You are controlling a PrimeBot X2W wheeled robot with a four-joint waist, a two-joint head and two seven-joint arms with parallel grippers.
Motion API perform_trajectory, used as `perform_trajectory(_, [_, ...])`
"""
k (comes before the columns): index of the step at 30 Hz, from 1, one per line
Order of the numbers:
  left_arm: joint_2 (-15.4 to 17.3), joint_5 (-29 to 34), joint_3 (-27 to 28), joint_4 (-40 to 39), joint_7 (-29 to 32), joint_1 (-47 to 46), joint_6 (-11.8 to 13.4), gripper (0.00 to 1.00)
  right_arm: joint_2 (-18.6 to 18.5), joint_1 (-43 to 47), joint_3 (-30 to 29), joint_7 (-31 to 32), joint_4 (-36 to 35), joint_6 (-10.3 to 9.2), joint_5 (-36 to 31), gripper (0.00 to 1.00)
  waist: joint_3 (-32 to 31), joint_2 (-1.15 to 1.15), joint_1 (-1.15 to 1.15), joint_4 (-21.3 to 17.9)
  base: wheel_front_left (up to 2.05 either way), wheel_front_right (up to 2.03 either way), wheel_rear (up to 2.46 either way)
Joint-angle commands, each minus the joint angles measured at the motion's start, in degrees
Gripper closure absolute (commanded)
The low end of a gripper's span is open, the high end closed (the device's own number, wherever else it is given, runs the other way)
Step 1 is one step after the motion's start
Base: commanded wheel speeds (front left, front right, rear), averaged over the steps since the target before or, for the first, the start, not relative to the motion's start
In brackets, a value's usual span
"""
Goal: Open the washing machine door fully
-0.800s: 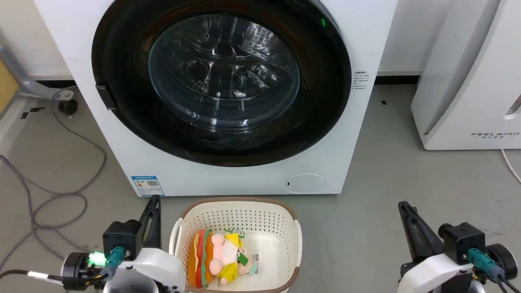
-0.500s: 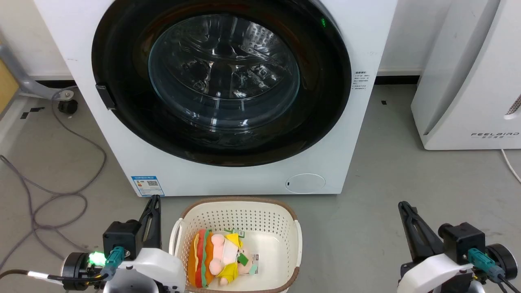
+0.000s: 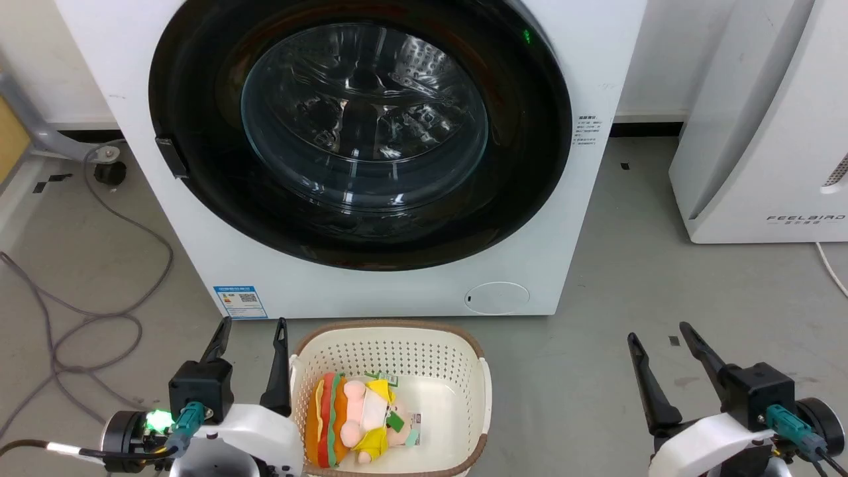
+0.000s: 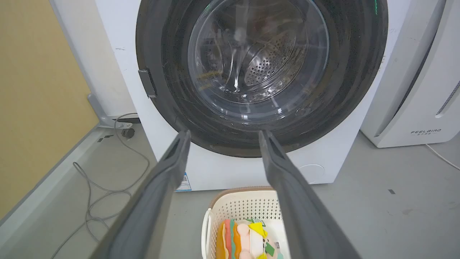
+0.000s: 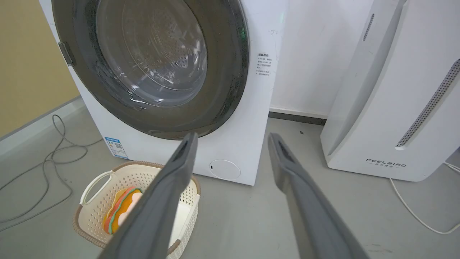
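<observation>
The left end effector (image 3: 254, 323) and right end effector (image 3: 659, 332) have just been spread wide and empty over the floor's near edge, while the door (image 3: 361, 126) is seen shut against the machine (image 3: 596, 79), untouched and well apart, so opening is judged not yet begun.

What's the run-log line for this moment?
washing machine door: shut, untouched | left gripper: open, empty, beside basket | right gripper: open, empty | basket: plush toy inside
</observation>
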Motion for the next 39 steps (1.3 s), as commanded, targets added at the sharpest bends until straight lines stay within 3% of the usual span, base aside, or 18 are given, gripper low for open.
perform_trajectory(1, [0.0,-0.3,-0.1,0.2,-0.7,-0.1,0.4,0.00,0.0,-0.1,-0.3,-0.6,-0.1,0.00,0.7,0.00,0.0,0.00,0.00,0.0,0.00,0.00,0.00])
perform_trajectory(24, [0.0,-1.2,-0.8,0.6,-3.4,-0.6,2.1,0.00,0.0,-0.5,-2.0,-3.4,-1.0,-0.01,8.1,0.00,0.3,0.00,0.00,0.1,0.00,0.00,0.00])
perform_trajectory(29, [0.0,-1.4,-1.0,0.6,-4.0,-0.7,2.5,0.00,0.0,-0.8,-2.3,-4.0,-0.4,-0.01,12.6,0.00,0.4,0.00,0.00,0.3,0.00,0.00,0.00])
perform_trajectory(31, [0.0,-1.5,-1.1,0.7,-4.3,-0.7,2.6,0.00,0.0,-1.0,-2.4,-4.2,-0.3,-0.01,14.9,0.58,0.5,0.00,0.00,0.3,0.00,0.00,0.00])
perform_trajectory(32, [0.0,-1.6,-1.1,0.7,-4.4,-0.7,2.7,0.00,0.0,-1.1,-2.5,-4.3,-0.1,-0.01,16.4,1.00,0.5,0.00,0.00,0.3,0.00,0.00,0.00])
perform_trajectory(39, [0.0,-1.7,-1.3,0.8,-5.2,-0.9,3.1,0.00,0.0,-1.7,-2.5,-5.2,0.5,-0.02,26.8,1.00,0.8,0.00,0.00,0.5,0.00,0.00,0.00])
